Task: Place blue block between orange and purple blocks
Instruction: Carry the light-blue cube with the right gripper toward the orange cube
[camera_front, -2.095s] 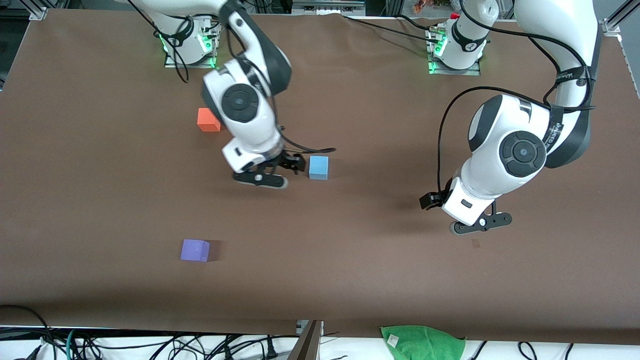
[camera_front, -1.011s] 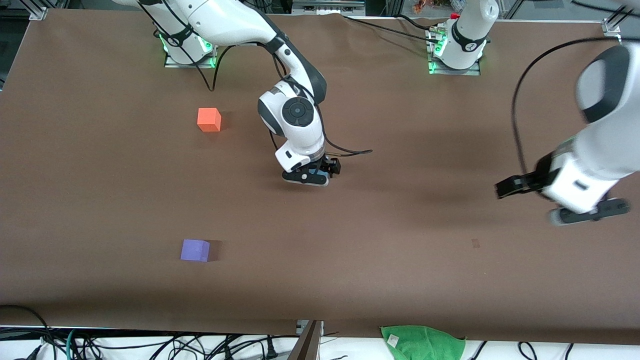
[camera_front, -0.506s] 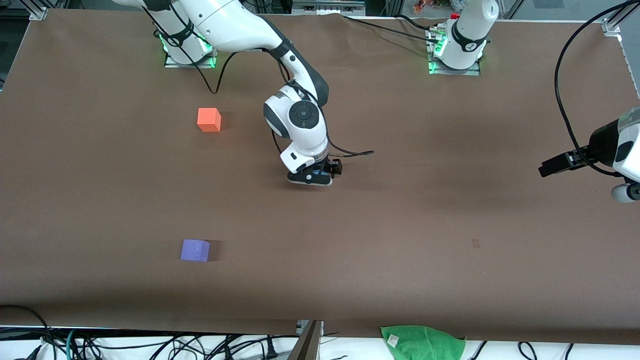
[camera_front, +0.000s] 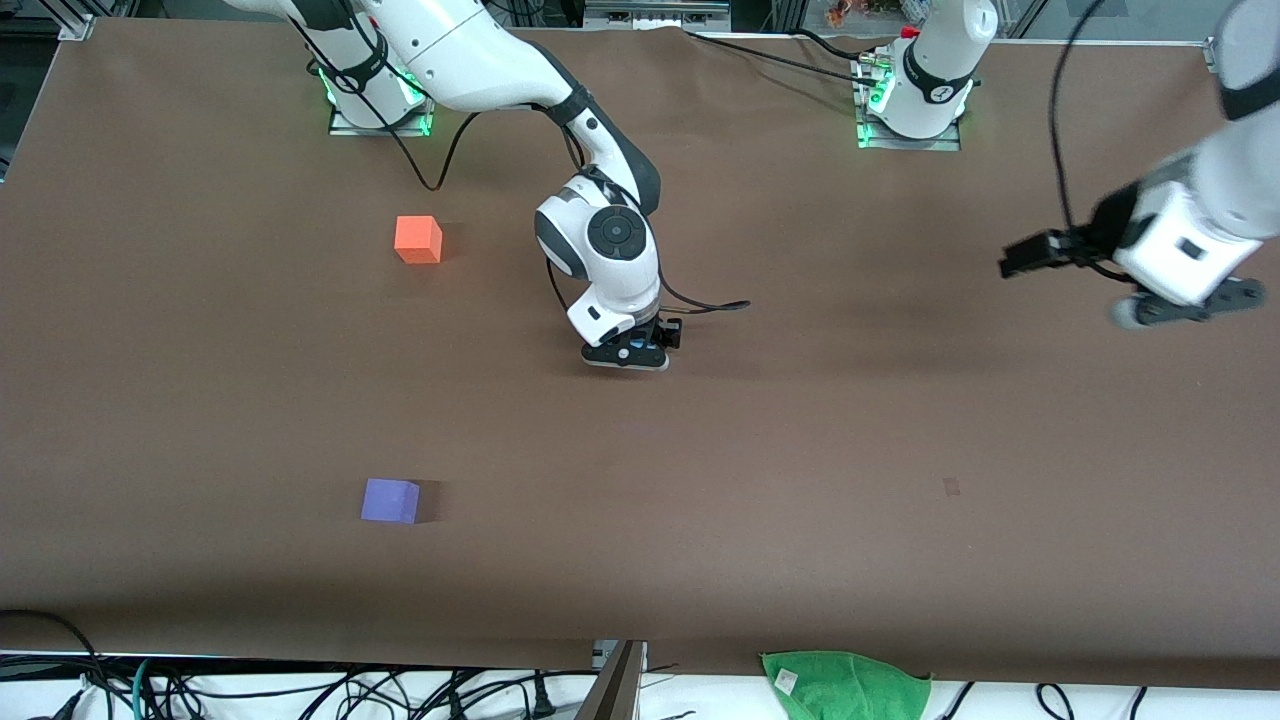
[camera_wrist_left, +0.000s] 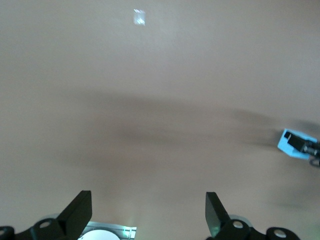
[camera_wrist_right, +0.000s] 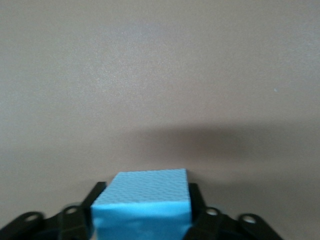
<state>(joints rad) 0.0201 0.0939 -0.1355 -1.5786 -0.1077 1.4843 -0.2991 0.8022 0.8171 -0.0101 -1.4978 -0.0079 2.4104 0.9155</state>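
The blue block (camera_wrist_right: 145, 200) sits on the brown table, low between the black fingers (camera_wrist_right: 90, 200) of my right gripper (camera_front: 628, 356). Both fingers are closing in on its sides. From the front it is almost hidden under that gripper; the left wrist view shows it far off (camera_wrist_left: 294, 143). The orange block (camera_front: 418, 239) lies toward the right arm's end, farther from the front camera. The purple block (camera_front: 390, 500) lies nearer to that camera, in line with the orange one. My left gripper (camera_wrist_left: 148, 212) hangs open and empty above the left arm's end of the table (camera_front: 1180, 300).
A green cloth (camera_front: 845, 684) lies off the table's front edge among cables. Both arm bases (camera_front: 910, 95) stand along the edge farthest from the front camera. A small dark mark (camera_front: 951, 487) shows on the brown table cover.
The right gripper's fingers have begun closing in on the blue block, after coming down and across to it. The left arm has kept swinging in the air over its end of the table.
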